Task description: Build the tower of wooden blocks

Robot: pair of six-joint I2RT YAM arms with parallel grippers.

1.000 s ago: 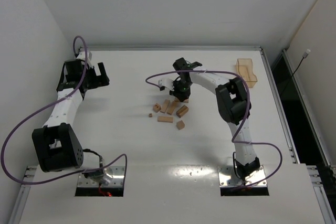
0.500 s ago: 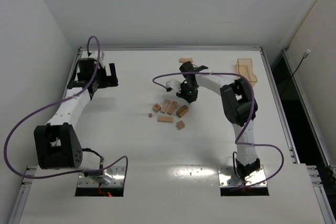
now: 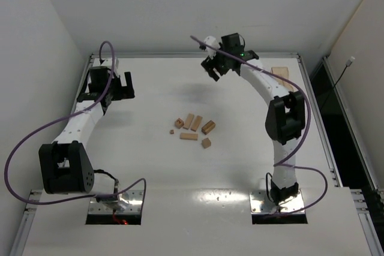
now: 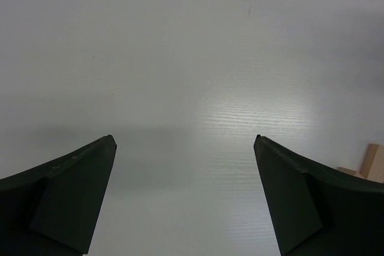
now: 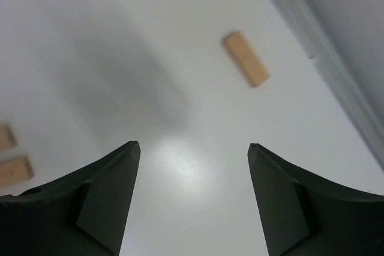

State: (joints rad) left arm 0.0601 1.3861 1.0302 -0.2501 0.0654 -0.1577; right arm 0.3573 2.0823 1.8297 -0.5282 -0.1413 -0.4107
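Several light-tan wood blocks lie flat and scattered at the middle of the table; none are stacked, so no tower shows. My right gripper hangs open and empty above the table's far edge. In the right wrist view one more bar-shaped block lies on the table beyond the right gripper, by the far rim. Two blocks peek in at that view's left edge. My left gripper is open at the far left, well away from the blocks. The left wrist view shows the left gripper empty, with a block at the right edge.
An amber plastic tray sits at the far right corner, mostly hidden behind my right arm. The table's raised metal rim runs close behind the lone block. White walls close in the back and left.
My right gripper has lifted from the block cluster, swung to the far edge and opened. The left arm shifted slightly right early on, then stayed still.
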